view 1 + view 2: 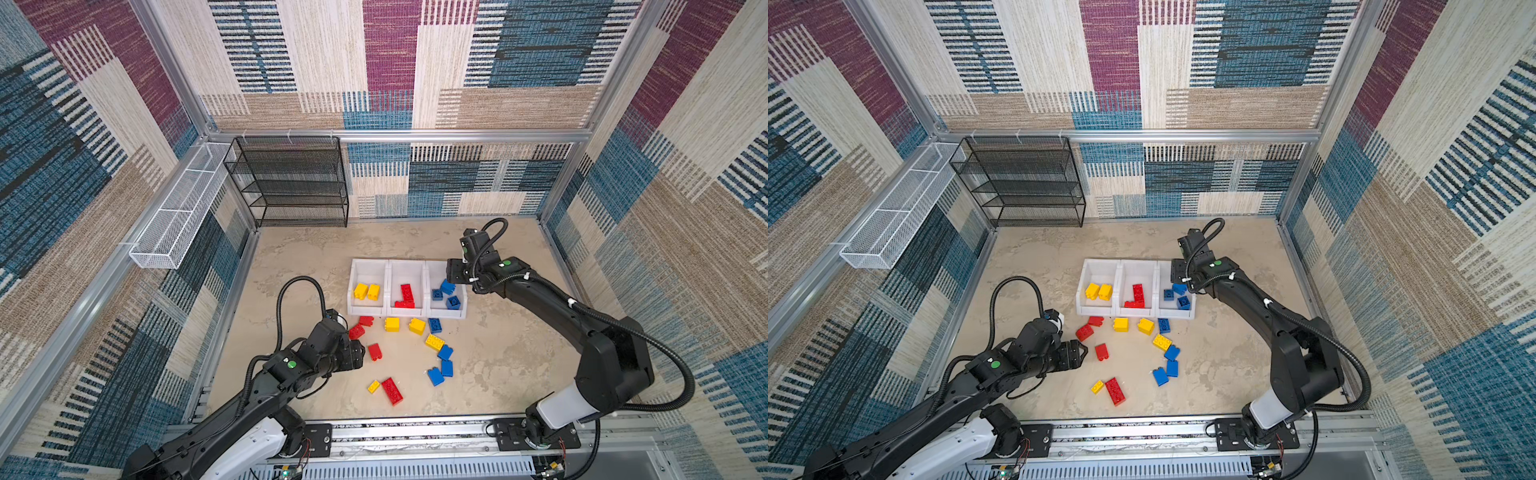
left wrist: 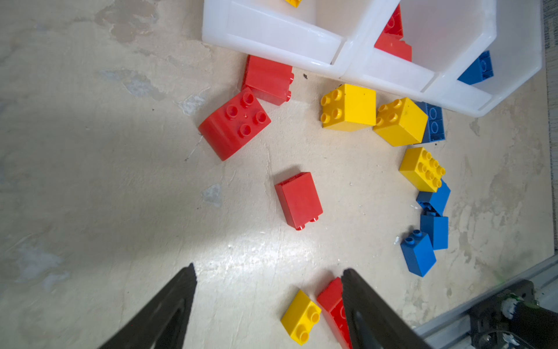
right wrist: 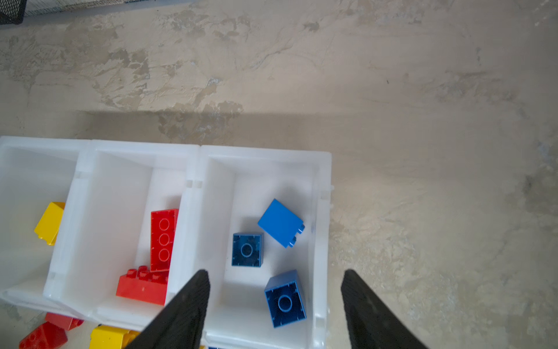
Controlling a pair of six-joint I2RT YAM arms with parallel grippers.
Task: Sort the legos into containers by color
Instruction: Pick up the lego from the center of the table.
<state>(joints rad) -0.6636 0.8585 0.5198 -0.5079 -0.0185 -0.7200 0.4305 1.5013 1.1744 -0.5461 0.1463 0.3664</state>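
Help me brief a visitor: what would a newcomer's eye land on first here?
The three white bins mid-table, holding sorted yellow, red and blue bricks, with loose bricks scattered in front of them. Next, the right gripper hanging open above the end bin's blue ones.

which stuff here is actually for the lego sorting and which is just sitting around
For the job:
loose lego bricks
already binned: yellow bricks, red bricks, blue bricks
three joined white bins

Just lying about:
black wire-mesh shelf rack
white wire-mesh basket
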